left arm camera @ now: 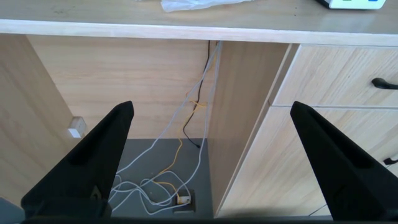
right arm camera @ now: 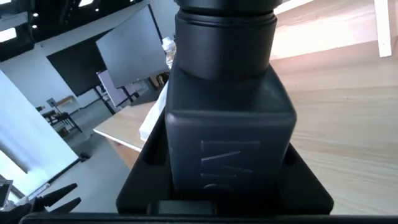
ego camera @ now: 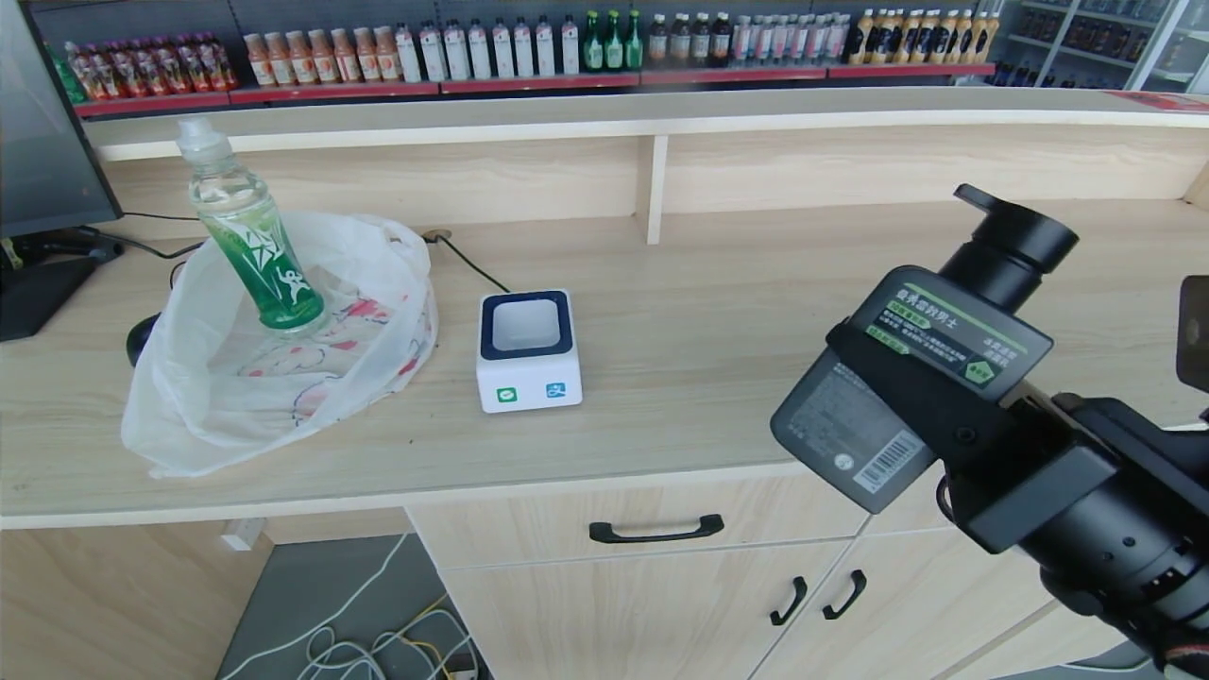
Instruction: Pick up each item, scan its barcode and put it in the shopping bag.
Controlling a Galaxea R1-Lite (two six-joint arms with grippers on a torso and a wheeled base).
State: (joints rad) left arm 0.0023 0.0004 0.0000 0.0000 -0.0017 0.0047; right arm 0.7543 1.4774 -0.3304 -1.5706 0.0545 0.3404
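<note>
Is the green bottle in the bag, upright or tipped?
In, leaning: the green bottle rises from the spread shopping bag, cap tilted leftward.

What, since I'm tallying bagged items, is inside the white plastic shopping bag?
A clear plastic bottle with a green label stands tilted inside the white plastic shopping bag, cap upward. The bag's folds hide anything lying beneath or behind it.

Matte black right arm (ego camera: 1115, 529): boxy jaw mount, rounded wrist housing dotted with small screws; the left jaws are two plain black tapering wedges
</note>
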